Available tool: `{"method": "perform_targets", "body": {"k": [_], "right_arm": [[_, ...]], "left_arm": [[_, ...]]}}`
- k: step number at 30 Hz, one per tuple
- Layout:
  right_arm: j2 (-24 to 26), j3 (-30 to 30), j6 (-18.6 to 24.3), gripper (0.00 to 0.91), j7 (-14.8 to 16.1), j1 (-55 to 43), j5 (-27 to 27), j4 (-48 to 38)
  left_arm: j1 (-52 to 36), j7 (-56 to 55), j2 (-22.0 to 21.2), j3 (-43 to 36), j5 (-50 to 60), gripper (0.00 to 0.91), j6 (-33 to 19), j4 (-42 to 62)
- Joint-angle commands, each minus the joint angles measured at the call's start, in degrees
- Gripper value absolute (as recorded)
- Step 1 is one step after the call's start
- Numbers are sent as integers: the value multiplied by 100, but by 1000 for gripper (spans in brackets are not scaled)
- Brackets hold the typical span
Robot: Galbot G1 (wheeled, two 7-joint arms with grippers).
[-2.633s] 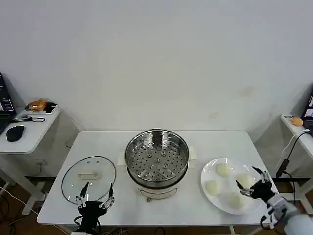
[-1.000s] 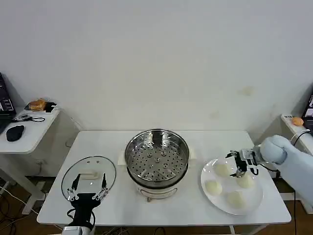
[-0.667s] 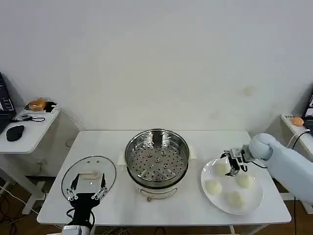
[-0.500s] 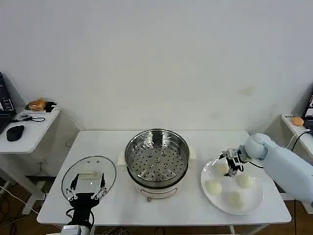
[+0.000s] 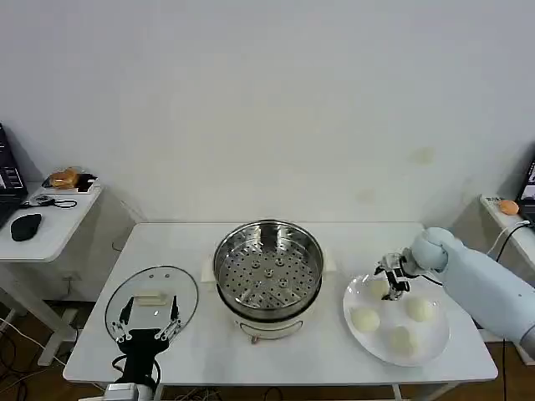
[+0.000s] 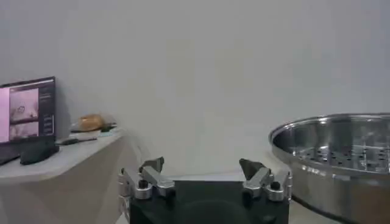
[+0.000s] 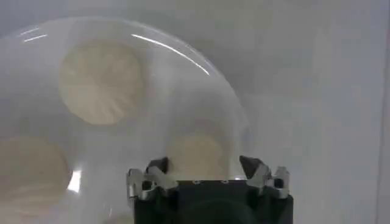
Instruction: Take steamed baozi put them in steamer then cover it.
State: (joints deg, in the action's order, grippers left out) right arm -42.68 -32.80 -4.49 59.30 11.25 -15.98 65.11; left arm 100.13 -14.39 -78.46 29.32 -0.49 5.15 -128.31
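Right end effector (image 5: 389,282) over baozi (image 5: 380,288)

On your white bench (image 5: 209,351) the round shiny stainless-steel steamer (image 5: 268,269) stands in the middle, its perforated tray bare. Your right gripper (image 5: 391,281) hangs, jaws spread, over the rearmost of the four cream-white steamed baozi (image 5: 378,288) on the flat white plate (image 5: 435,345). To your left the clear glass cover (image 5: 151,302) with its cream handle lies flat, and your left gripper (image 5: 149,322) waits at its near edge, jaws spread.
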Motion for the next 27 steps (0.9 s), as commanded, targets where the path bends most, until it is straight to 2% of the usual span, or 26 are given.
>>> {"method": "perform_targets", "body": {"k": [1,12,17,21,27], "right_arm": [[118,-38,1,635,66,-47,1,110],[815,-71,4,635,131,-571,596,709],[926,-567,-40,635,93,-1534,1032,939],[711,-1126,-89,635,81,-2493,1392,948],[-336,-1969,-176,635,-59,-3789,1935,746]], "left_arm": [[0,1,3,1,-1,907,-1,-7],[20,-11,47,12,-31,907,-2,-41],[4,-9,72,2,-46,907,9,-65],[-18,-8,78,-22,-67,907,35,-83],[-20,-13,111,6,-130,907,44,-89]]}}
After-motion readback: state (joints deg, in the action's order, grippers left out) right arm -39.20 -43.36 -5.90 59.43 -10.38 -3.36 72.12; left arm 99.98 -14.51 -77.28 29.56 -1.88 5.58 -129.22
